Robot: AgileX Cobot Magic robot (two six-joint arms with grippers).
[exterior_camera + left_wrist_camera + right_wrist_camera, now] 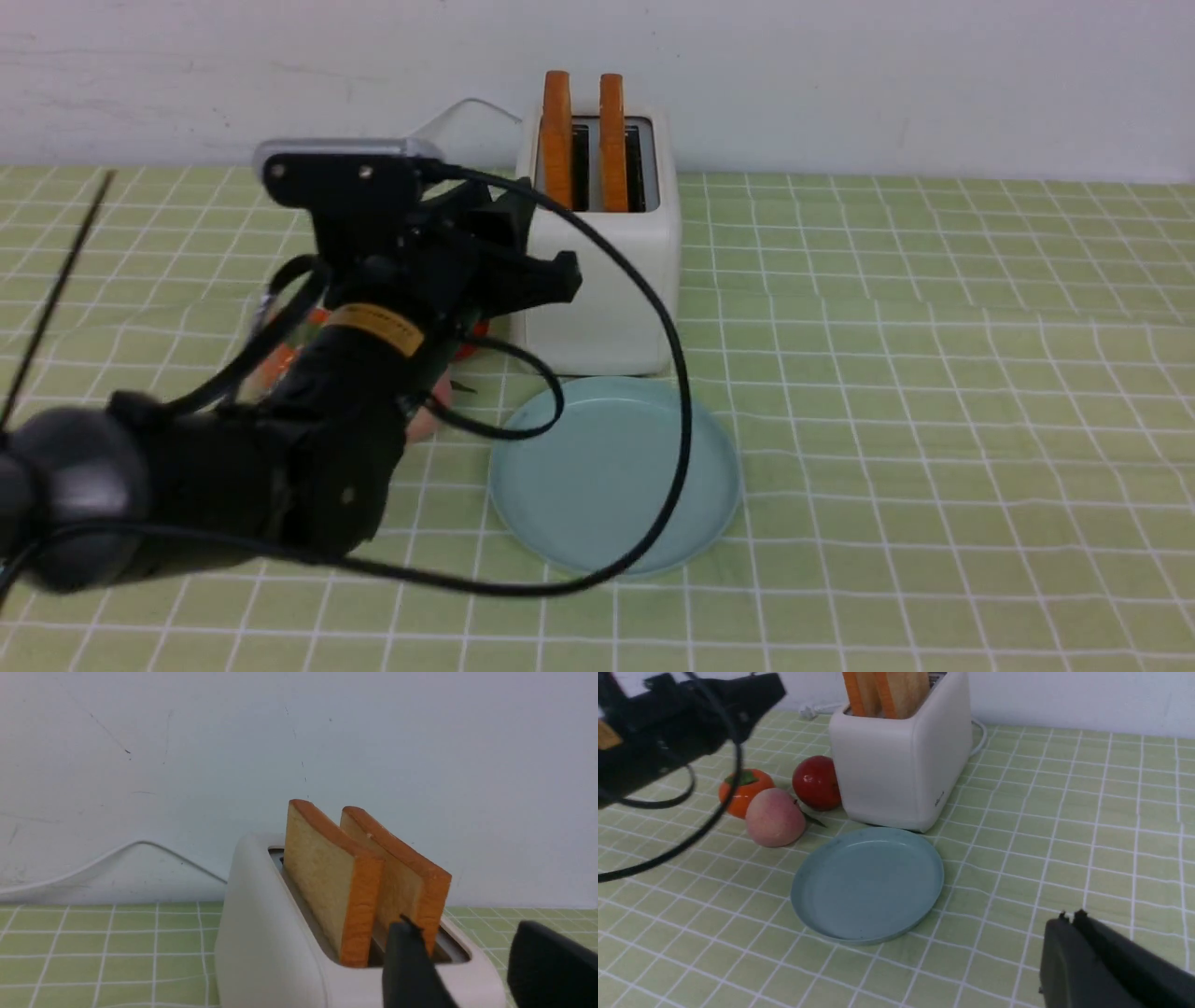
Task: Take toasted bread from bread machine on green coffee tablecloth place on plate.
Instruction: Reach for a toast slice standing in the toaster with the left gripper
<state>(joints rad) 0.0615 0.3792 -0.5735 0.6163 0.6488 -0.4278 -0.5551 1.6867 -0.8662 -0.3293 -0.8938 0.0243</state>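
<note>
One toaster (602,280) is standing at the back of the cloth (934,373), near the wall (934,75). Two slices are sticking up from it, one in each slot: the left toast (557,131) and the right toast (611,131). Both are upright and about half of each is showing above the top. One plate (616,467) is lying just in front of the toaster, and nothing is lying on it. One white cord (117,851) is running along the wall behind the toaster.

Three fruits are lying together to the left of the toaster: one orange (745,788), one peach (775,816) and one red fruit (816,783).

The left tool (465,926) is hovering close to the front left of the toaster. Its two fingers are standing apart and are holding nothing. The right tool (1070,915) is hanging over the bare cloth, to the right of the plate. Its fingers are pressing together with nothing between them.
</note>
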